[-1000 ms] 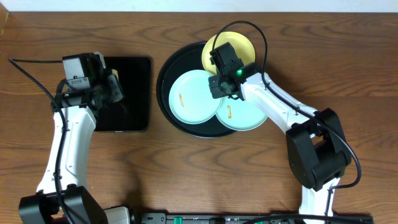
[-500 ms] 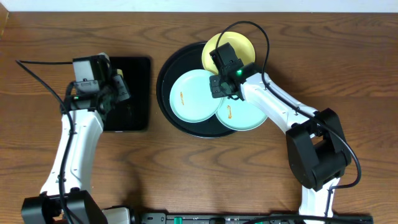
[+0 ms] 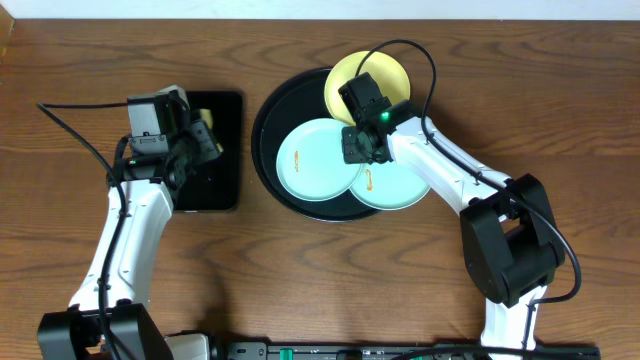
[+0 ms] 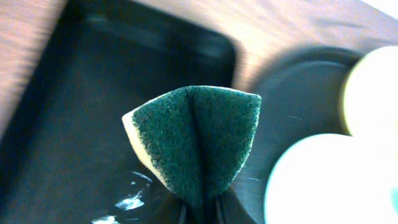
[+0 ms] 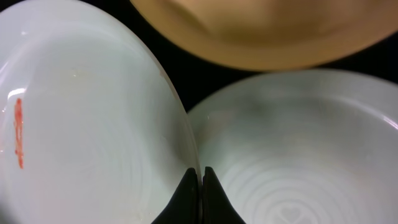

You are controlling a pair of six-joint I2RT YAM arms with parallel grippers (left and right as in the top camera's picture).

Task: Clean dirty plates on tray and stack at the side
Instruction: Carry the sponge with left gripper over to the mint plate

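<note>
Left jaws pinch a folded sponge (image 4: 199,143) over the left tray (image 3: 225,190). Right jaws, pressed together, sit where two mint plates (image 3: 305,160) overlap on the round tray (image 3: 263,150), mid-worktop.

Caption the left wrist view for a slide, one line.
Left claw pinching a folded green scouring sponge above the rectangular black tray; round tray and a mint plate at right.

Robotics lab setup: wood-grain table (image 3: 300,285), two cabled white-and-black arms (image 3: 440,172).
</note>
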